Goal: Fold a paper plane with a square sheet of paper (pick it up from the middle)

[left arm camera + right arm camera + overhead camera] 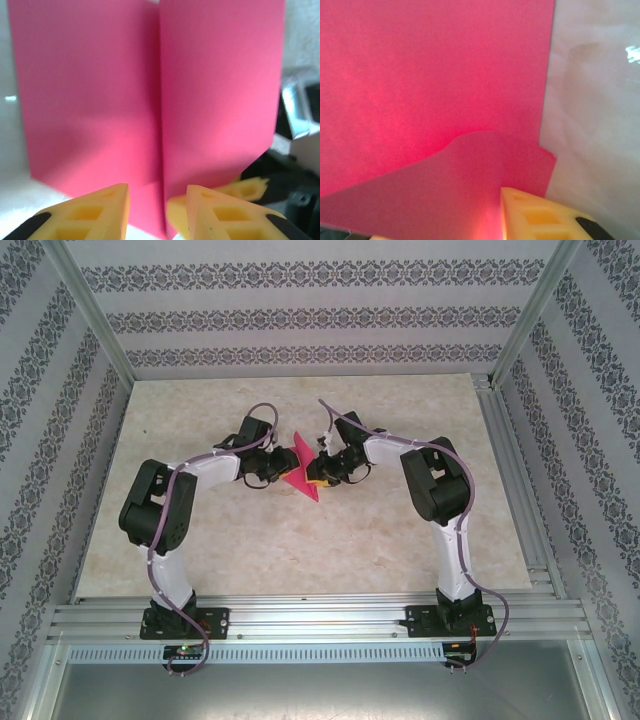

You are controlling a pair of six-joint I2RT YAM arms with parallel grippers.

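Yellow hollow-celled finger pads (100,210) of your left gripper (157,197) stand apart, astride the thin, matte magenta-pink sheet of paper (90,100). It lies partly raised at mid-table between both arms, bent along a sharp crease. Your right gripper (322,476) meets its far side; whether it pinches, you cannot tell. The centre fold looks made. Next, fold the corners to the crease, gripping lightly above the smooth beige marbled table (300,570).

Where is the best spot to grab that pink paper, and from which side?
Probably the centre crease of the sheet of paper, low down, coming from the left with the left gripper: the sheet lies partly raised, folded into two panels, and that ridge lines up with the gap between its open fingers.
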